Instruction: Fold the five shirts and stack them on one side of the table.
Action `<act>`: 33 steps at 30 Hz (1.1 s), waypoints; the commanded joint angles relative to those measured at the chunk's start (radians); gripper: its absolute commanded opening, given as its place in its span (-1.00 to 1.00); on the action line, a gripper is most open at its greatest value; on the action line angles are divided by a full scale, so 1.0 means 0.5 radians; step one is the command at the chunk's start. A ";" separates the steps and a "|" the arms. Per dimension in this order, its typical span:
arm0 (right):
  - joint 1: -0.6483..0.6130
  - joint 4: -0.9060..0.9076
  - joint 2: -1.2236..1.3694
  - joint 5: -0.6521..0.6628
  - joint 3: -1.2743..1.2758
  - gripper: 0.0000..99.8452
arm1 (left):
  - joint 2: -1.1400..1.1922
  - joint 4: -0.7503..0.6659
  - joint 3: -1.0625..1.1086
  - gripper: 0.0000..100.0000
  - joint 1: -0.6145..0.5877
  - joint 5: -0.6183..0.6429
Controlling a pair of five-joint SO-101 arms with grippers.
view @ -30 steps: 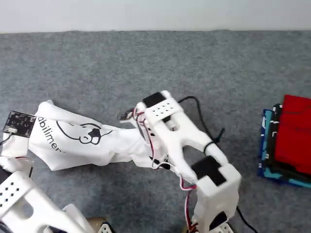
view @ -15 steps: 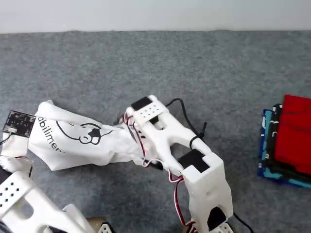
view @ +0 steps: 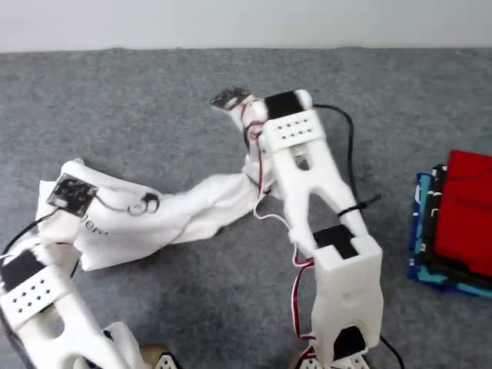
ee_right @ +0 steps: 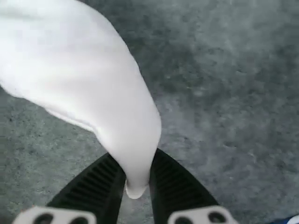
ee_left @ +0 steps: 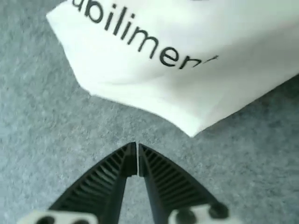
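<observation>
Grey, felt-like cloth covers the bench (view: 154,100) in the high view. A white shirt (view: 184,217) with dark print lies on it left of centre, rumpled and drawn out into a long band. Its wide, printed end rests near the left edge. Its narrow end rises off the bench toward the middle, up to the head of the right arm (view: 323,207). That arm stretches from the near edge to past mid-bench, with red and black wires running along it. The left arm (view: 42,300) stands at the near left corner, its wrist board over the wide end of the shirt. At the right edge sits a stack (view: 460,207) of folded shirts, red on top with black and blue layers showing beneath, well apart from the white shirt.

In the left wrist view, the left gripper (ee_left: 137,151) is closed with nothing in it, its ribbed black fingers meeting at the tips. It hangs over bare bench just beside the shirt's edge, not touching it. The shirt's printed panel lies ahead, one corner pointing toward the gripper.

In the right wrist view, the right gripper (ee_right: 137,184) is clamped on a bunched fold of the shirt. The cloth is pinched between both fingers, with its tip showing between them. From the grip the shirt runs away as a thick white roll above the bench.
</observation>
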 commanded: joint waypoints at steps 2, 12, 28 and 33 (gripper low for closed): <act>0.057 0.084 -0.195 0.018 -0.101 -0.98 | 0.258 -0.071 -0.087 -0.96 0.157 0.114; 0.060 0.087 -0.290 0.018 -0.101 -0.98 | 1.740 0.132 -1.195 -0.96 0.264 0.319; 0.262 0.087 -0.305 0.018 -0.101 -0.98 | 2.765 0.503 -3.211 -0.96 0.813 0.727; 0.253 0.087 -0.305 0.018 -0.101 -0.98 | 2.857 0.961 -3.623 -0.96 0.835 0.779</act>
